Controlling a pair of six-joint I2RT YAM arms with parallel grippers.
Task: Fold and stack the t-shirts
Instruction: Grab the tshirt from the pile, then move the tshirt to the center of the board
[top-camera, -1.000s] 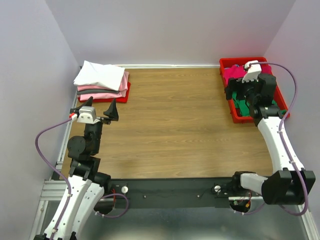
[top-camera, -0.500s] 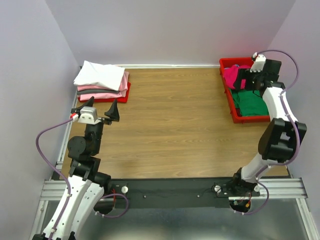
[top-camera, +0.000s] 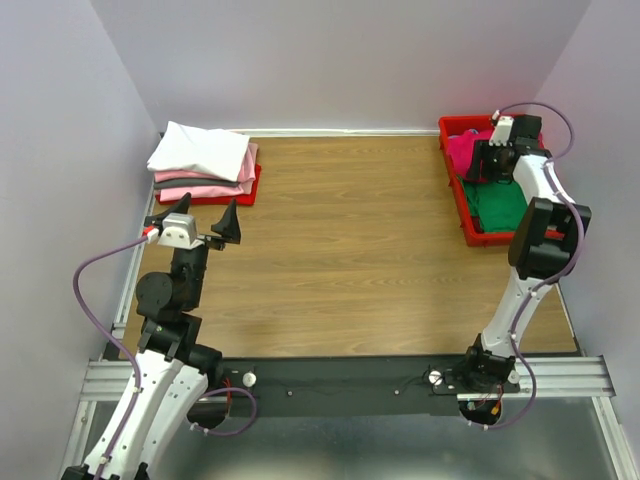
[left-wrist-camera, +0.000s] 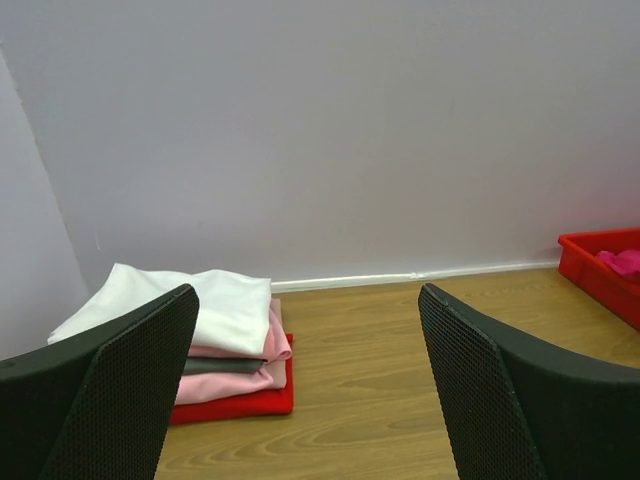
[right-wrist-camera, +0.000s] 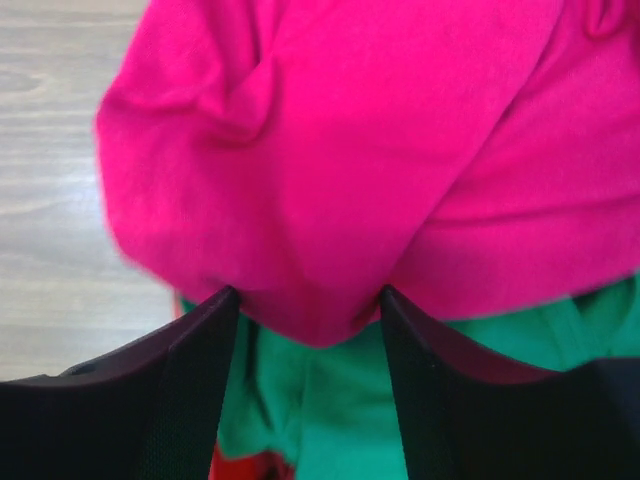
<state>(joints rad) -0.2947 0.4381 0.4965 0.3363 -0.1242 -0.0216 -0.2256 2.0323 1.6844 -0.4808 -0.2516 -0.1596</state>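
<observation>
Top external view, nearest first: left hand hangs over the wooden table at roughly 9 o'clock, fingers spread wide, nothing in it. Over at 2 o'clock a rigid red plastic tray holds a crumpled green t-shirt in its near half, with a bright crimson-pink t-shirt behind it. Right hand is down on the pink one, fingers apart, with a bulge of cloth sitting between them. At 10 o'clock there's the folded stack: white t-shirt on top, pale pink t-shirt and grey t-shirt under it, all on a second flat red tray.
</observation>
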